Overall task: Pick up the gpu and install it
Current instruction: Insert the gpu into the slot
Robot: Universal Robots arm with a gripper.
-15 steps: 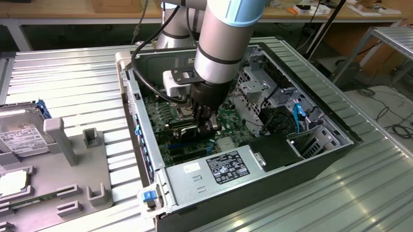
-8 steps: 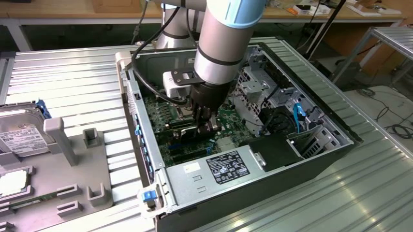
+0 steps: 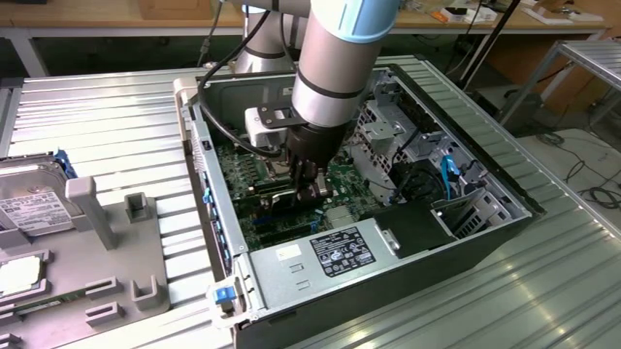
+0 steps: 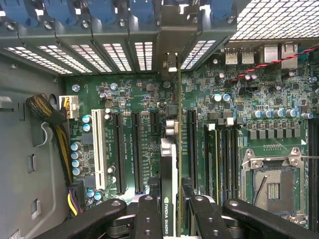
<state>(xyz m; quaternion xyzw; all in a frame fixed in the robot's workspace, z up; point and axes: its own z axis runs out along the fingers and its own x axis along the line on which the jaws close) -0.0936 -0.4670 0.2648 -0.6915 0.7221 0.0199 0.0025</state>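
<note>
Inside the open computer case (image 3: 199, 145), my gripper (image 3: 308, 190) reaches down over the green motherboard (image 3: 350, 182). It is shut on the gpu (image 3: 275, 195), which shows below the fingers as a dark card. From the wrist view the gpu (image 4: 168, 179) is seen edge-on, a thin green card with a black cooler marked NVIDIA. It stands upright between black expansion slots, and its silver bracket (image 4: 169, 55) meets the rear slot openings. My gripper (image 4: 174, 221) clamps the card's near end between two black fingers (image 4: 148, 219).
A silver hard drive (image 3: 29, 203) and a grey fixture (image 3: 107, 240) lie at the exterior view's left. The power supply (image 3: 330, 254) fills the case's near corner. A white slot (image 4: 98, 149), memory slots (image 4: 222, 159), the CPU socket (image 4: 271, 184) and a cable bundle (image 4: 50, 119) surround the card.
</note>
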